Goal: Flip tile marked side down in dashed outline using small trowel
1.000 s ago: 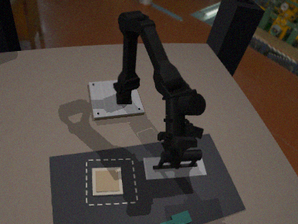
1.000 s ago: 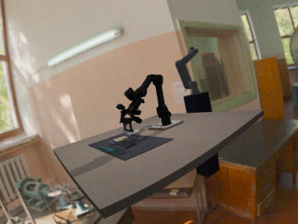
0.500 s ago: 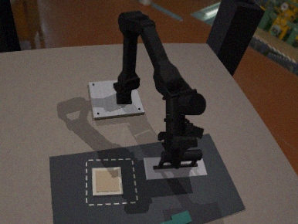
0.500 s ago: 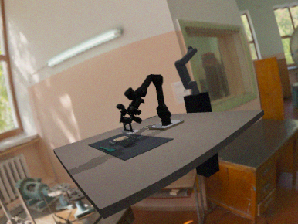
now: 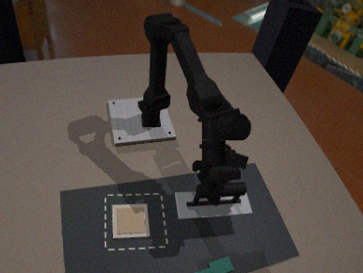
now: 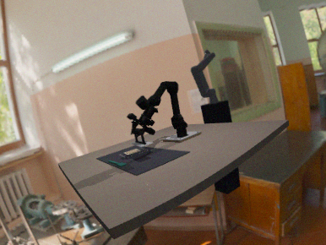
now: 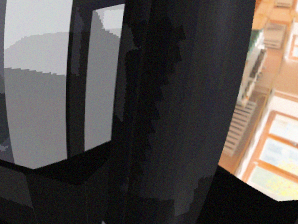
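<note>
The tile [image 5: 131, 221] [image 6: 132, 151] is a tan square with a pale rim. It lies flat inside the white dashed outline [image 5: 134, 194] on the dark mat [image 5: 80, 235] [image 6: 165, 156]. My gripper [image 5: 215, 195] [image 6: 138, 134] is shut on the trowel's dark handle [image 7: 180, 96] and points down. The trowel's grey flat blade [image 5: 188, 209] [image 7: 40, 96] is low over the mat, just right of the outline and clear of the tile. I cannot tell whether the blade touches the mat.
The arm's grey base plate [image 5: 124, 124] lies behind the mat. A tall dark block [image 5: 284, 38] stands at the table's back right corner. A small green piece [image 5: 217, 265] lies at the mat's front edge. The table edge runs close on the right.
</note>
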### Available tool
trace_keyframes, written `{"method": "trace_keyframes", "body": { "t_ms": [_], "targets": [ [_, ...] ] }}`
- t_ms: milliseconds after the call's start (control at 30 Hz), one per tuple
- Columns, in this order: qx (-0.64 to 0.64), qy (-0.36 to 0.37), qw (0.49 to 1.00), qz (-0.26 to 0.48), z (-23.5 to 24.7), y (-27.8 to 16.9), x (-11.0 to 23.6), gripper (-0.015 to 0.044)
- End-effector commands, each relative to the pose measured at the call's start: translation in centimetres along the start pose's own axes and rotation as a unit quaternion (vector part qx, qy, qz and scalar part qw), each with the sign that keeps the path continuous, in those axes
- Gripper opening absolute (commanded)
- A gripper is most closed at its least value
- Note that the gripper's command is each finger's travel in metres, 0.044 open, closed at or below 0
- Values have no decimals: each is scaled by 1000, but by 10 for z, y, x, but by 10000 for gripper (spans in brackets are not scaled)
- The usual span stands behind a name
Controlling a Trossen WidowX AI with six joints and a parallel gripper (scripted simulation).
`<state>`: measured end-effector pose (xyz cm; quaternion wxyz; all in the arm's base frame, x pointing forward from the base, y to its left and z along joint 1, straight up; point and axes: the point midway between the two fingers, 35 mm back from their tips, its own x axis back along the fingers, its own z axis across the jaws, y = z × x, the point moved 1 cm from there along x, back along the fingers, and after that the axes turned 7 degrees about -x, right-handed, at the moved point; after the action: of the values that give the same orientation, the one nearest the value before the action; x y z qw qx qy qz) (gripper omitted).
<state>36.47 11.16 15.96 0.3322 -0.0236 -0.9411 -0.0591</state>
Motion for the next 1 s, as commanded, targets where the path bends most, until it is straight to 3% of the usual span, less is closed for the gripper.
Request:
{"method": "trace_keyframes", "body": {
  "t_ms": [0, 433, 967],
  "targets": [
    [0, -1, 1000, 0, 0, 0, 0, 0],
    [-41, 41, 998, 23, 22, 22, -4, 0],
    [-116, 73, 985, 106, 54, 56, -2, 0]
  ]
}}
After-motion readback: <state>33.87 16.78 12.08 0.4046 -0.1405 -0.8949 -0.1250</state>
